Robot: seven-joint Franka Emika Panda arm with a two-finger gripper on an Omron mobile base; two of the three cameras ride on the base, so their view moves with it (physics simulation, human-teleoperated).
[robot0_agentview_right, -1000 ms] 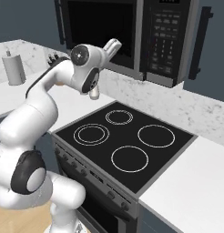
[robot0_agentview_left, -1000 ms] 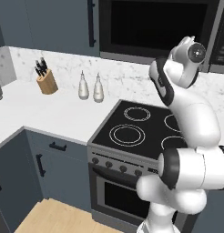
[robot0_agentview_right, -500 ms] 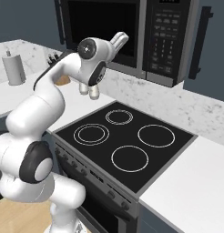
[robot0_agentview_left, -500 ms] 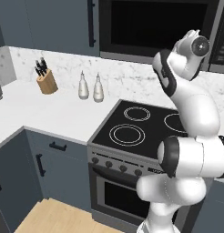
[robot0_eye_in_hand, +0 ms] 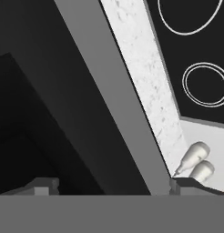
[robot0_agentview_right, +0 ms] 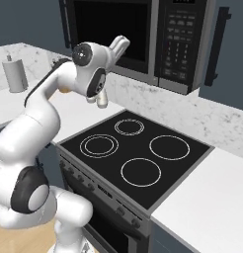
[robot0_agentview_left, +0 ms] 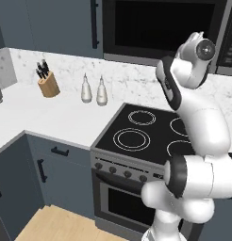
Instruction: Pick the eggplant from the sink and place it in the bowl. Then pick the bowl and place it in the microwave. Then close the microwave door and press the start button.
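The microwave (robot0_agentview_right: 143, 34) hangs above the stove with its door (robot0_agentview_right: 111, 27) shut, the dark glass window facing out and the keypad panel (robot0_agentview_right: 182, 42) on the right. It also spans the top of the left base view as the microwave (robot0_agentview_left: 160, 28). My gripper (robot0_agentview_right: 123, 41) is raised just in front of the door's lower edge. In the hand view the gripper (robot0_eye_in_hand: 116, 186) is open, fingertips (robot0_eye_in_hand: 45, 184) wide apart with nothing between them, close to the dark glass and grey door frame. The eggplant, bowl and sink are out of view.
A black stove (robot0_agentview_right: 136, 155) with several ring burners lies below my arm. Two pale bottles (robot0_agentview_left: 93, 89) and a knife block (robot0_agentview_left: 47, 82) stand on the white counter to the left. A paper towel roll (robot0_agentview_right: 14, 74) stands farther left. A marble backsplash (robot0_eye_in_hand: 145, 91) runs under the microwave.
My arm has risen and straightened, lifting the hand a little higher and farther back from the microwave door. Nothing else has moved.
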